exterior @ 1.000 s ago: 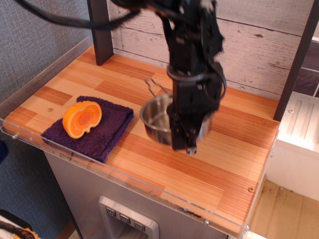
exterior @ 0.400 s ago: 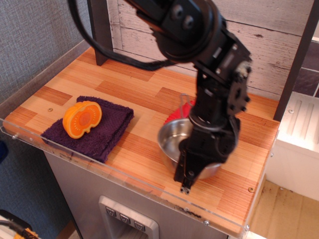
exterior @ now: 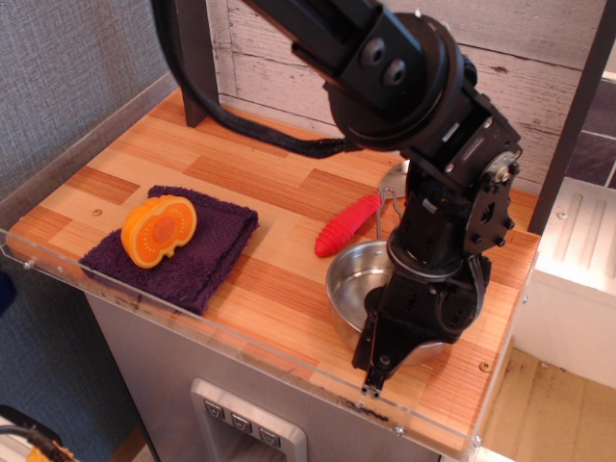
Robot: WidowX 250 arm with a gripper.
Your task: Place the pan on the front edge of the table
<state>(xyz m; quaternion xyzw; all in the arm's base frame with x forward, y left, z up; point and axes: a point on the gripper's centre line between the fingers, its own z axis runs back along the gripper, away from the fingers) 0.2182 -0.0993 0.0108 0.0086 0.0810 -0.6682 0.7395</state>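
Pan [exterior: 358, 289]: small, round, shiny steel

Probably a lab's mock kitchen: acrylic-edged table [exterior: 144, 144], whitewashed plank backdrop [exterior: 539, 87].

the middle of the table [exterior: 279, 192] lies bare between the purple cloth [exterior: 178, 245] at the left and the pan [exterior: 371, 294] at the right front, so a path runs from back to front there. the orange toy [exterior: 159, 229] sits on the cloth. the red-handled spoon [exterior: 348, 223] lies just behind the pan. the arm and gripper [exterior: 377, 371] fill the right front corner. a dark post [exterior: 192, 58] blocks the back left, and clear acrylic rims the front and right edges.
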